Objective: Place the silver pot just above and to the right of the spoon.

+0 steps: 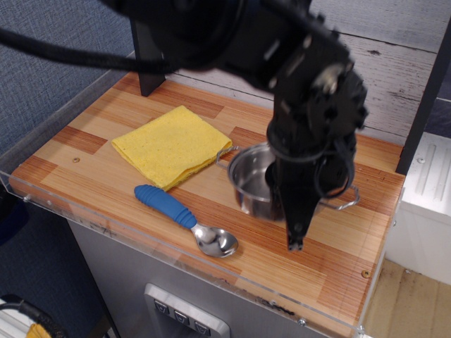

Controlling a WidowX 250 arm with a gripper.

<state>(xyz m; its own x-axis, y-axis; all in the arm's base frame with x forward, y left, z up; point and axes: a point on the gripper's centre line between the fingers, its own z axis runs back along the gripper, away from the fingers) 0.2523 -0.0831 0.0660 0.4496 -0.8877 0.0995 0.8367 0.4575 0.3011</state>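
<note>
The silver pot (252, 184) sits low over the wooden tabletop (338, 239), right of centre, up and to the right of the spoon (184, 218). The spoon lies near the front edge, blue ribbed handle pointing left and metal bowl pointing right. My black gripper (285, 220) comes down over the pot's right rim and is shut on it. One finger (295, 236) hangs outside the near wall; the other is hidden inside the pot. A wire loop handle sticks out on each side of the pot.
A folded yellow cloth (173, 144) lies left of the pot, behind the spoon. A black post (146, 60) stands at the back left. A clear plastic lip (106, 229) runs along the front edge. My arm hides the back right of the table.
</note>
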